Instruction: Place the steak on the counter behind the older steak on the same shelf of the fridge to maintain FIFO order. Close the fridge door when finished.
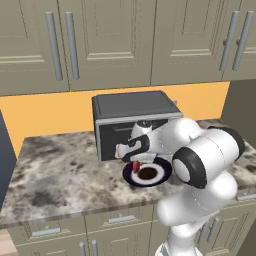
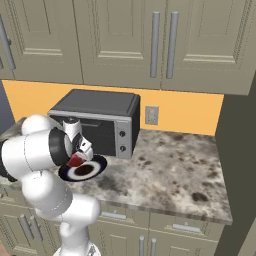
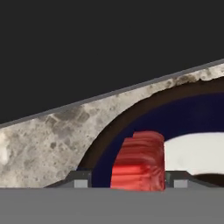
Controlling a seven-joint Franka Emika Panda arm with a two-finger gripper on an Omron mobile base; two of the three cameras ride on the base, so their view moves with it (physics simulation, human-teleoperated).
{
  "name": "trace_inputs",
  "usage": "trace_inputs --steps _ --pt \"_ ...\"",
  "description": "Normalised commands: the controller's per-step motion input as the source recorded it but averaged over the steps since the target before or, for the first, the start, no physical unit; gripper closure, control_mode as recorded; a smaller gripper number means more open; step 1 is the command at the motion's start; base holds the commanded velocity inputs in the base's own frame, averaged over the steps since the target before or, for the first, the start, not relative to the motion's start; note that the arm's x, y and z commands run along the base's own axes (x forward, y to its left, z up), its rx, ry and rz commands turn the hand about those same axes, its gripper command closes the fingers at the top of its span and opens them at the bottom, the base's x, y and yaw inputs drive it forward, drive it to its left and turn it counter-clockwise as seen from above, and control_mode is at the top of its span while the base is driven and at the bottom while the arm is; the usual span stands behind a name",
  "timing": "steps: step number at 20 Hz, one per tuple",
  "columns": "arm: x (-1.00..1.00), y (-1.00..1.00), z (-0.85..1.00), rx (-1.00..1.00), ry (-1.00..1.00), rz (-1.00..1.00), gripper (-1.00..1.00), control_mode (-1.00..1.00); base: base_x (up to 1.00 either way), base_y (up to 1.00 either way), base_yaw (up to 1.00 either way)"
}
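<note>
Between gripper point(image 3: 127, 183) fingertips: steak point(image 3: 139, 161).

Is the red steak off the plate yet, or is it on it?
On it. The steak sits at the dark blue plate's rim, between the gripper's fingertips; whether they grip it, cannot tell.

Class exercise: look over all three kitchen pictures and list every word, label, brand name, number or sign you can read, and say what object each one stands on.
There is no readable text in any view.
Toaster oven: its control panel shows two round knobs, with no legible marks or numbers.
Wall outlet: plain, no lettering.
Plate, steak, counter and cabinet doors: no labels or signs.
</note>
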Motion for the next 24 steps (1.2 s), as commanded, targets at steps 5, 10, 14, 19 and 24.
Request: trace_inputs --steps 5,10,14,19,24 --pt "-0.79 0.00 0.06 0.00 -0.17 -0.02 1.00 -1.00 0.00 0.00 0.00" --pt "-0.83 -0.17 0.56 0.00 -0.20 -0.05 1.00 -1.00 0.00 0.00 0.00" --pt "-0.48 -0.31 0.98 0.00 -0.15 -0.06 1.00 -1.00 0.00 0.00 0.00" --pt "-0.38 -0.40 0.99 0.00 -0.06 -0.11 1.00 -1.00 0.00 0.00 0.00" --pt "-0.39 -0.31 0.96 0.03 0.00 -0.13 1.00 -1.00 0.00 0.00 0.00"
